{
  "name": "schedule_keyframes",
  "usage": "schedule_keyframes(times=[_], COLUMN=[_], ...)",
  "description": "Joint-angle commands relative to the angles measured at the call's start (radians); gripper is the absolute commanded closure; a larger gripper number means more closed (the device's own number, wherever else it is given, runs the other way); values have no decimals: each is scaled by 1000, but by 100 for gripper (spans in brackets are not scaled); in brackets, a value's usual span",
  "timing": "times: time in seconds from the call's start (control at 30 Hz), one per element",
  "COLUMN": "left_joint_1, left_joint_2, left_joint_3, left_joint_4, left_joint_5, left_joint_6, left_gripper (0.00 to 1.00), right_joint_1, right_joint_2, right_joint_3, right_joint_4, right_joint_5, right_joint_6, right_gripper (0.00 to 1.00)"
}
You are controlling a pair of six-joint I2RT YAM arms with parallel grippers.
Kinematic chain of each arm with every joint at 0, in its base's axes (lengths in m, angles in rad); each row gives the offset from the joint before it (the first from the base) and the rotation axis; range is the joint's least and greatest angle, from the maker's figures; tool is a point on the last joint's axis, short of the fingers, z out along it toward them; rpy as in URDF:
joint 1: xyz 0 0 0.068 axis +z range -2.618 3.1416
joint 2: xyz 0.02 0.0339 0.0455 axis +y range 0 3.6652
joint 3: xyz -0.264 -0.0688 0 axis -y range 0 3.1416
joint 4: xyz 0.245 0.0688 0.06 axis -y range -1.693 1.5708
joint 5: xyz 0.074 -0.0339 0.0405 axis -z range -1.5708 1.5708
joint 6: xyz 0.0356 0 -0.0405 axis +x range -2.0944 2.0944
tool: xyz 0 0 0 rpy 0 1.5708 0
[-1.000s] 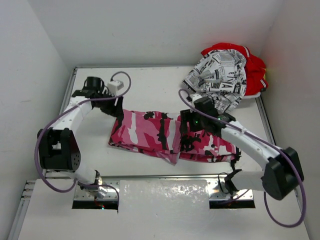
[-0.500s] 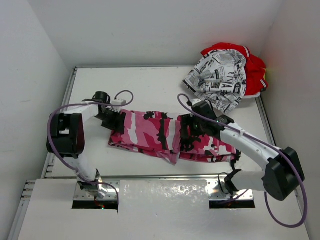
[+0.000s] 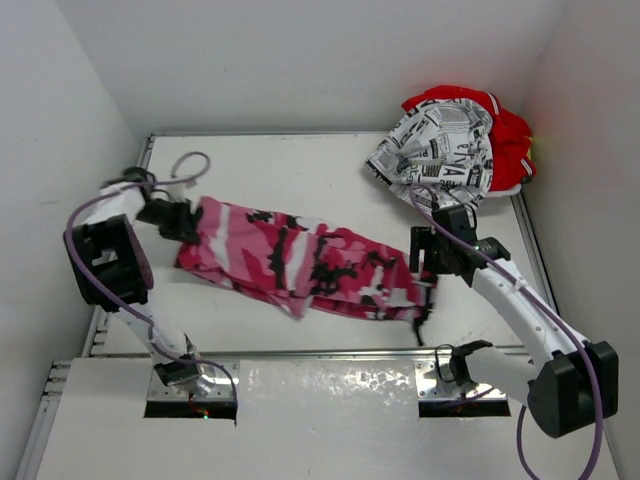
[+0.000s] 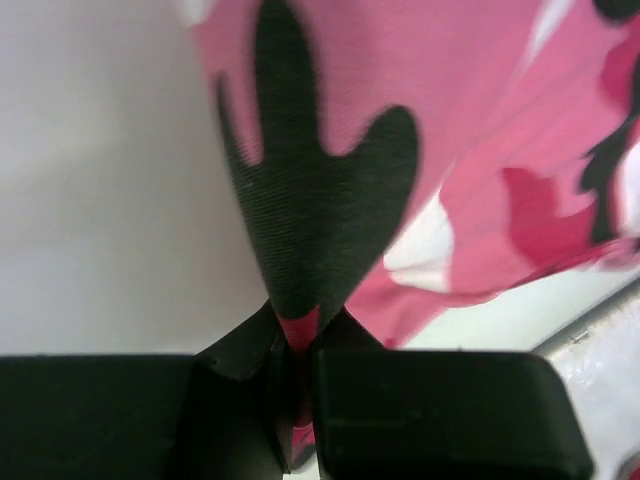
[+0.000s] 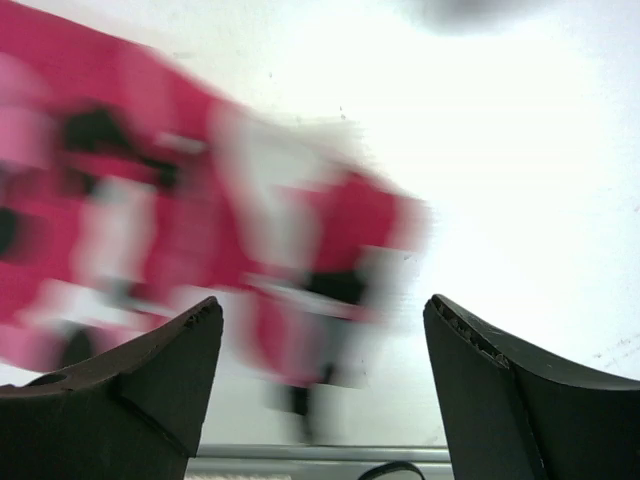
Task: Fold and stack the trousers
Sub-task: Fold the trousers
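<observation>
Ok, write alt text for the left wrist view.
The left gripper is shut on a fold of the camouflage trousers, pinching the cloth at a black patch. The pink, white, black and crimson fabric spreads up and to the right, with the white table showing at left.

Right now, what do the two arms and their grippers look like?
The left arm and right arm are white tubes with bulky black joints. A purple cable loops along each. Both grippers are black: the right gripper has thick wedge-shaped fingers with rough inner edges; the left gripper looks blocky.
</observation>
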Motion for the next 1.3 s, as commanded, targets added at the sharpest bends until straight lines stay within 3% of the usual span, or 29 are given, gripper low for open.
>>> schedule_keyframes(times=[0.0,0.13,0.23,0.33,0.37,0.5,0.73,0.93,1.2,1.27], left_joint_1=[188,245,239,181,112,-82,-325,-549,-697,-714], left_joint_2=[-31,-37,-81,-130,-149,-252,-307,-292,-165,-126], left_joint_3=[197,382,489,583,588,519,272,220,203,204], left_joint_4=[-144,-304,-380,-403,-403,-374,-152,-53,54,60], left_joint_5=[-2,9,108,176,186,278,329,306,206,182], left_joint_6=[125,191,231,190,189,157,-80,-119,-172,-171], left_gripper=[100,100,100,100,100,100,100,100,100,95], right_joint_1=[-2,-1,16,89,119,240,249,266,268,262], right_joint_2=[22,71,133,223,249,426,613,722,765,763], right_joint_3=[10,-21,-21,27,47,172,195,206,289,312], right_joint_4=[-21,71,140,171,188,234,384,510,485,441], right_joint_5=[15,-51,-97,-81,-81,-157,-306,-404,-426,-415], right_joint_6=[-38,20,52,60,58,95,271,351,332,322], right_gripper=[22,24,26,27,27,27,29,37,37,36])
